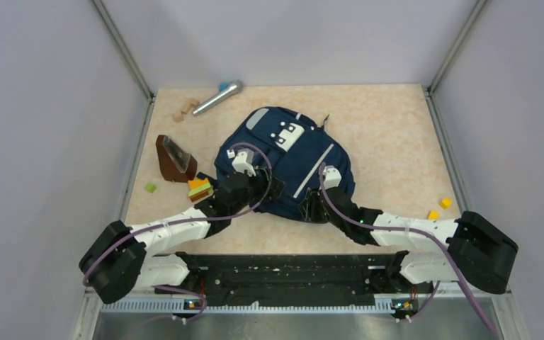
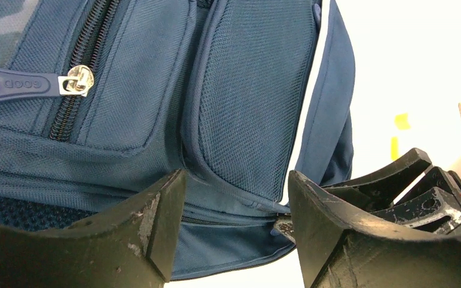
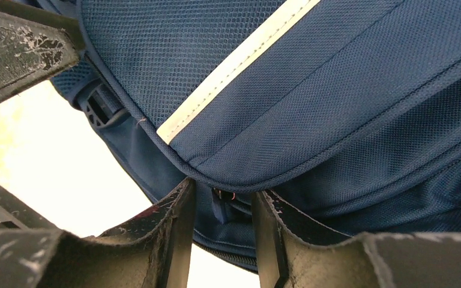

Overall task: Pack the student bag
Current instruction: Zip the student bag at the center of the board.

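Nearest you, your left gripper [image 2: 237, 180] stands spread at the near hem of the large navy-blue fabric student bag [image 1: 283, 159], your right gripper [image 3: 222, 188] narrowly apart around a blue zip tab [image 3: 219, 210], grip unclear, while only the overhead view shows the bag lying mid-way across the beige table [image 1: 397, 142].

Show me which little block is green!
The lone lime cube far left of the student bag, near the brown wedge. The two cubes on the right are yellow.

Overhead view evenly lit, sharp, soft shadows. Wrist views: table [image 2: 408, 60] blown out white.
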You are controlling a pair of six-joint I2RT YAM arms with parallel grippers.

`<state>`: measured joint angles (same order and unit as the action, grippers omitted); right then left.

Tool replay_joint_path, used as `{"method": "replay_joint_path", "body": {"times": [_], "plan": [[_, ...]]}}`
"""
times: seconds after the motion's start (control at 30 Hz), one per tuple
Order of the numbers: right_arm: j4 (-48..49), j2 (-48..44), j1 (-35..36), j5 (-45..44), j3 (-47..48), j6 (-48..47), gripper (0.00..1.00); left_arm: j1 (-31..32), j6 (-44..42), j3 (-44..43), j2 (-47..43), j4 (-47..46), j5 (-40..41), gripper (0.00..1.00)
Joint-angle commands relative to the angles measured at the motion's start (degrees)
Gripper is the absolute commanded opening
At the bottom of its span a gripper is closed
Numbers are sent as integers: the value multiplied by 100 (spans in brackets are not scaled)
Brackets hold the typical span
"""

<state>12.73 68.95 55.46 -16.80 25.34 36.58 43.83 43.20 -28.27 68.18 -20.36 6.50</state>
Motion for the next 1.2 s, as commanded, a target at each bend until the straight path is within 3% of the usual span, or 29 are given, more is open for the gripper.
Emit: {"method": "replay_joint_path", "body": {"times": [0.0, 0.3, 0.4, 0.53, 0.67, 0.83, 1.17], "plan": [[-134, 263, 79, -390, 467, -181, 37, -133, 247, -59, 249, -626, -215, 68], [-323, 109, 87, -454, 379, -164, 19, -206, 242, -165, 617, -725, -176, 66], [-301, -37, 86, -451, 278, -177, 13, -213, 241, -209, 782, -802, -171, 60], [-389, -241, 86, -491, 222, -202, 9, -217, 181, -314, 963, -794, -176, 47], [-378, -449, 82, -497, 173, -312, 2, -217, 131, -342, 962, -805, -186, 22], [-588, -574, 87, -534, 221, -357, 1, -218, -11, -434, 846, -631, -122, 0], [-972, -760, -68, -518, 309, -486, 0, -463, -388, -487, 329, -132, 17, 0]]}}
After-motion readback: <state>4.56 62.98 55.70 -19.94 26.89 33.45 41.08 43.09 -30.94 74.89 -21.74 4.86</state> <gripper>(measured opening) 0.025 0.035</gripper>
